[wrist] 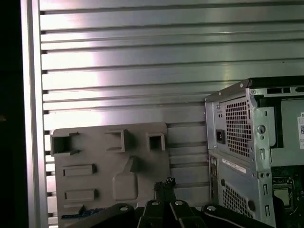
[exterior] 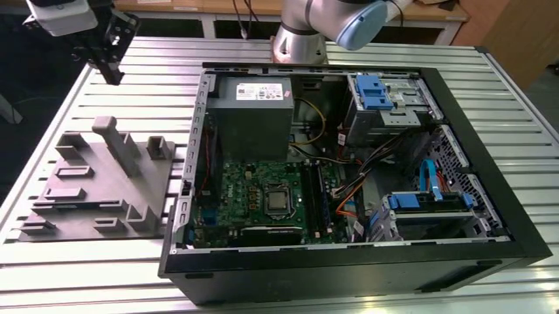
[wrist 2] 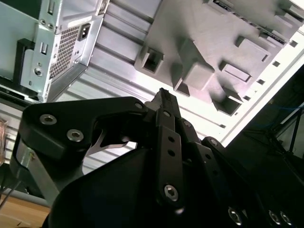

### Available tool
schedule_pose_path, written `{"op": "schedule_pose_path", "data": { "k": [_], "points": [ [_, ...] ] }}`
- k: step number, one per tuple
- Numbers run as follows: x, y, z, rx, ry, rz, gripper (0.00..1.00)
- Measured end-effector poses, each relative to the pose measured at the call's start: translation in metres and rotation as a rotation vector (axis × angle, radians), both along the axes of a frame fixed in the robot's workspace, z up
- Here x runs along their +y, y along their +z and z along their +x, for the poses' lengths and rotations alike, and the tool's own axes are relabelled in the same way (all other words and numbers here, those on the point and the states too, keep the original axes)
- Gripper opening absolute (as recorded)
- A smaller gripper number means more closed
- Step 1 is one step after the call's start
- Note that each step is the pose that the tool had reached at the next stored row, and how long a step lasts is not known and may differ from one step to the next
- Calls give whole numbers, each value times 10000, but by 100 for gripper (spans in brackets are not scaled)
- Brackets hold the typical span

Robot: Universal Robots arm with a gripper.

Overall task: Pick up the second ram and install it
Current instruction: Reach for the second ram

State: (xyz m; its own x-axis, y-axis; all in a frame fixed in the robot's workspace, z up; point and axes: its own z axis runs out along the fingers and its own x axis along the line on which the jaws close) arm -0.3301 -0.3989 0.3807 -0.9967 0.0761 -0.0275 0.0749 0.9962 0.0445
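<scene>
The gripper [exterior: 112, 77] hovers above the slatted surface [exterior: 162, 72] near the grey tray [exterior: 96, 190], its fingers pressed together.

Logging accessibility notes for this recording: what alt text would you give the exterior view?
An open computer case lies on a slatted metal table, its green motherboard exposed. At the exterior view's left, a grey moulded fixture sits beside the case, and the arm's gripper hangs above the table, touching neither.
</scene>
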Motion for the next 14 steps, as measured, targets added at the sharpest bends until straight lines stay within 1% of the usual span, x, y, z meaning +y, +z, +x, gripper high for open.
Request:
{"op": "schedule_pose_path", "data": {
  "k": [5,10,14],
  "points": [
    [0,-4,-127,0,-1,0,10],
    [-4,-20,-204,0,-1,0,10],
    [-24,-51,-253,1,0,0,10]
  ]
}}
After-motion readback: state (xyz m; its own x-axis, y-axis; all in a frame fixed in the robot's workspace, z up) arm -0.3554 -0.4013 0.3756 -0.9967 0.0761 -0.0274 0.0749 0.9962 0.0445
